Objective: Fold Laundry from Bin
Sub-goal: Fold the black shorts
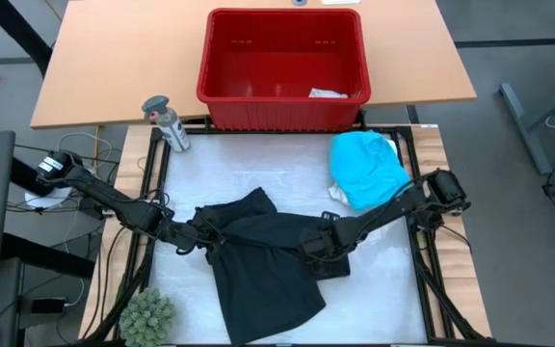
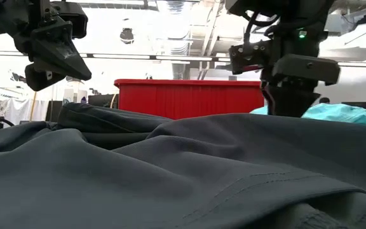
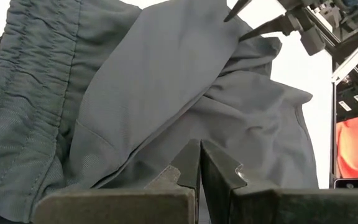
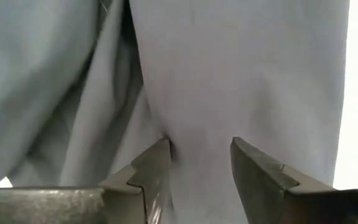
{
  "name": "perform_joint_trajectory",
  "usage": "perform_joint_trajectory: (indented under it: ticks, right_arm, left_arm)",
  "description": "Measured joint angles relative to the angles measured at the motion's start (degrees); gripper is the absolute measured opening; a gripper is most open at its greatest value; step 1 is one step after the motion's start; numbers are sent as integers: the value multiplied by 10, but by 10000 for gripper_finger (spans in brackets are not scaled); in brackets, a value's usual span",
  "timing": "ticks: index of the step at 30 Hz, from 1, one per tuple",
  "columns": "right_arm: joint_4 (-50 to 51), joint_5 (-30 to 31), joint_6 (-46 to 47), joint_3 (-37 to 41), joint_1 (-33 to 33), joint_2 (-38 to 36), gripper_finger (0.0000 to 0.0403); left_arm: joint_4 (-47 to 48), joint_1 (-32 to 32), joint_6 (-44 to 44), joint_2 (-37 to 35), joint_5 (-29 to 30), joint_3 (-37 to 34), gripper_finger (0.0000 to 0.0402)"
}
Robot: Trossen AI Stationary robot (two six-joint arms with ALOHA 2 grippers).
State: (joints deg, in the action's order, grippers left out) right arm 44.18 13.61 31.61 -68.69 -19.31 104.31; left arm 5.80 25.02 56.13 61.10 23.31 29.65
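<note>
Mid-fold on black clothing (image 1: 263, 255): right gripper (image 4: 199, 163) parted, pressed against cloth, gripping nothing; left gripper (image 3: 199, 163) clamped shut, empty. Needed fresh hem pinch.

We find bare mat (image 1: 258, 169) between the bin (image 1: 284, 106) and the black clothing (image 1: 263, 260). A spray bottle (image 1: 167, 123) and what seems a spiky plant (image 1: 147, 316) crowd the left corners.

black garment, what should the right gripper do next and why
Probably close the right gripper on the fold of the black garment between its fingers. Its jaws stand open with cloth bunched between them, so nothing is gripped yet. The left gripper is shut at the garment's other edge, and the cloth lies crumpled, not flat.
</note>
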Motion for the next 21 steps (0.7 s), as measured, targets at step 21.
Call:
perform_joint_trajectory:
  ticks: [21]
  right_arm:
    - [-4,-15,-17,21,-8,0,172]
  left_arm:
    - [0,0,-2,0,-1,0,0]
